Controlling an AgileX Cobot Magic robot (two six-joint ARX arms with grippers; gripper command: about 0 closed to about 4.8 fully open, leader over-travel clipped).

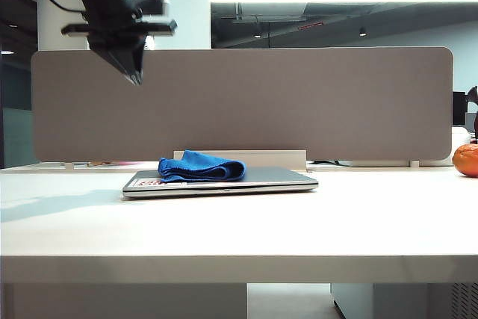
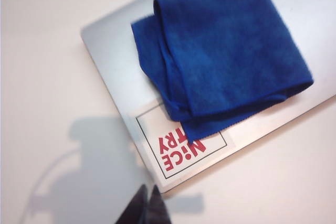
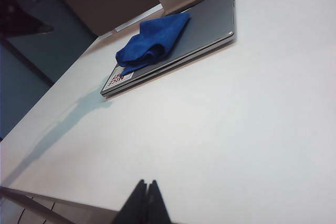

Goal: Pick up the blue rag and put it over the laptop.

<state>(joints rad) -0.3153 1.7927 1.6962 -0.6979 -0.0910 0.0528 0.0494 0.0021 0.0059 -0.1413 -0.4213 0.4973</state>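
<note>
Your left claw hangs high at the left of the exterior view, well above the tabletop and in front of the grey divider panel; its fingers are pressed together into one dark point and it carries nothing. In the left wrist view the same claw shows as two dark tips closed against each other, hovering over the corner of the laptop without touching it, its shadow falling on the white surface beside the lid. Moving right, you see the laptop, thin and silver-grey, lying shut and flat on the tabletop just in front of the panel. A white sticker sits at its near-left corner, framed by a thin dark line; the red block letters you can read say "NiCE" and, above that, "TRY", though the cloth covers the start of the upper line. The blue rag lies on the lid, bright blue, soft and nubbly, folded over on itself with a rumpled fold at one side and a stitched edge showing; it covers the left part of the lid, overlaps one corner of the sticker, and leaves the right part of the lid bare. At the far right edge an orange round object rests on the tabletop. Your right claw sits low over the tabletop well away from the laptop, its tips clenched together and empty.
</note>
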